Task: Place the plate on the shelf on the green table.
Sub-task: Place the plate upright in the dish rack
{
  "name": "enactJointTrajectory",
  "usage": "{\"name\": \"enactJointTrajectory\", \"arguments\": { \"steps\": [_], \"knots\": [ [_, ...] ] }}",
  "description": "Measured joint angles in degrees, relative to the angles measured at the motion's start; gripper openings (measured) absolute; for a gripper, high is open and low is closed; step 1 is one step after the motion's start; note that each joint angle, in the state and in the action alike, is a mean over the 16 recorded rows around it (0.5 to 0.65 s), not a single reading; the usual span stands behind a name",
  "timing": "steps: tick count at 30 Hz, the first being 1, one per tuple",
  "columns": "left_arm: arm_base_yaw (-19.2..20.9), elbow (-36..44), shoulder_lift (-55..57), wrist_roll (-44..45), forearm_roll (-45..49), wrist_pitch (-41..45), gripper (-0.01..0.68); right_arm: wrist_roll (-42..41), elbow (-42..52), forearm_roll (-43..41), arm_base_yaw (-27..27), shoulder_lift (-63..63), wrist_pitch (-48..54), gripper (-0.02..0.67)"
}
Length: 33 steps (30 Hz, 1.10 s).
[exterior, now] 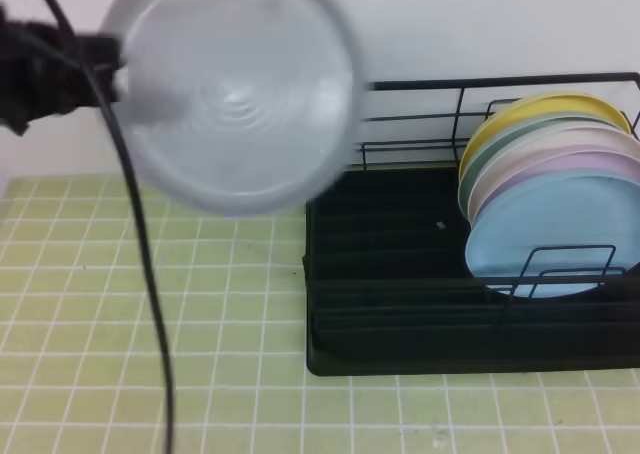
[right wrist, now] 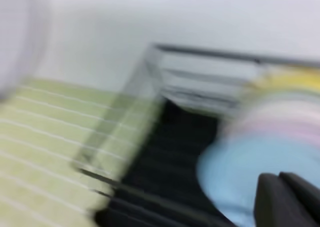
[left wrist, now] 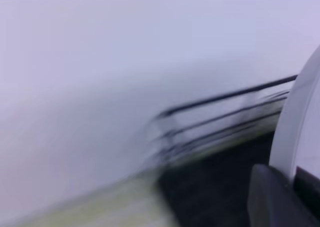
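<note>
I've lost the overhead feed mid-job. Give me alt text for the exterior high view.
A round pale grey plate is held in the air at upper left by the left gripper, above a light green tiled table. To its right sits a black wire dish rack, its left part bare, with a light blue plate fronting a stack of leaning pastel plates at its right end.
</note>
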Motion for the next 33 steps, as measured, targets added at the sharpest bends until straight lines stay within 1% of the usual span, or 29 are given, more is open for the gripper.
{"name": "enactJointTrajectory", "arguments": {
  "steps": [4, 7, 10, 13, 17, 21, 25, 28, 30, 33],
  "knots": [
    [-3.8, 0.0, -4.6, 10.1, -10.2, -0.5, 0.004, -12.6, -1.6, 14.5, 0.0, 0.0, 4.5, -0.003],
    [-7.5, 0.0, -6.8, 18.6, -18.2, -1.1, 0.004, -20.5, -2.5, 24.7, 0.0, 0.0, 7.4, -0.002],
    [-11.6, 0.0, -7.8, 26.9, -25.1, -1.7, 0.004, -26.5, -3.0, 33.0, 0.0, 0.0, 9.9, 0.010],
    [-15.4, 0.0, -8.3, 34.3, -31.0, -2.4, 0.004, -29.4, -3.3, 39.2, 0.0, 0.0, 11.4, 0.031],
    [-19.2, 0.0, -8.3, 42.7, -37.7, -3.2, 0.004, -30.8, -3.3, 44.3, 0.0, 0.0, 12.2, 0.104],
    [-21.4, 0.0, -8.3, 50.1, -43.2, -3.8, 0.004, -31.2, -3.3, 47.4, 0.0, 0.0, 12.6, 0.201],
    [-22.3, 0.0, -8.3, 55.2, -48.1, -4.6, 0.004, -31.8, -3.3, 50.2, 0.0, 0.0, 14.2, 0.302],
    [-22.5, 0.0, -8.3, 57.4, -51.1, -5.0, 0.004, -32.0, -3.3, 52.2, 0.0, 0.1, 15.6, 0.362],
    [-22.5, 0.0, -8.2, 58.4, -52.6, -5.1, 0.004, -32.1, -3.3, 53.3, 0.0, 0.4, 16.9, 0.394],
    [-22.5, 0.0, -8.0, 59.7, -54.1, -4.9, 0.004, -32.1, -3.3, 54.7, 0.0, 1.2, 18.3, 0.413]
  ]
}}
